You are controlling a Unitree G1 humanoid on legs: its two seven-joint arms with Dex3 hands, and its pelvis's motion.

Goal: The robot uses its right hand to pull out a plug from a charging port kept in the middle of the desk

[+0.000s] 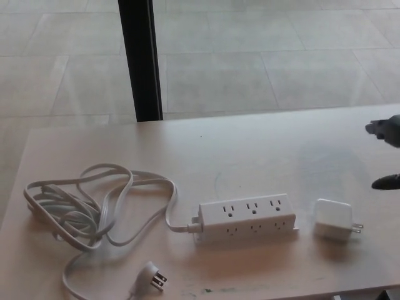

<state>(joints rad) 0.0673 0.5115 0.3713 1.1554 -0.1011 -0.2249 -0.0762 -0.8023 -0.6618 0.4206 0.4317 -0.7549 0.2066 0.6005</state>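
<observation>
just right of the power strip (248,217) on the surface (262,150), the white plug (333,220) lies free, prongs rightward, below-left of the right hand's (387,156) empty, parted fingers (385,182).

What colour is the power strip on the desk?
White, seen in the head view: power strip.

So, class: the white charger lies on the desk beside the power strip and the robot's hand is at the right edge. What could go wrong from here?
1. The charger lies near the desk's front edge; a careless sweep by the right hand could knock it off.
2. The power strip's loose cord and its unplugged plug could snag and drag the power strip.
</observation>
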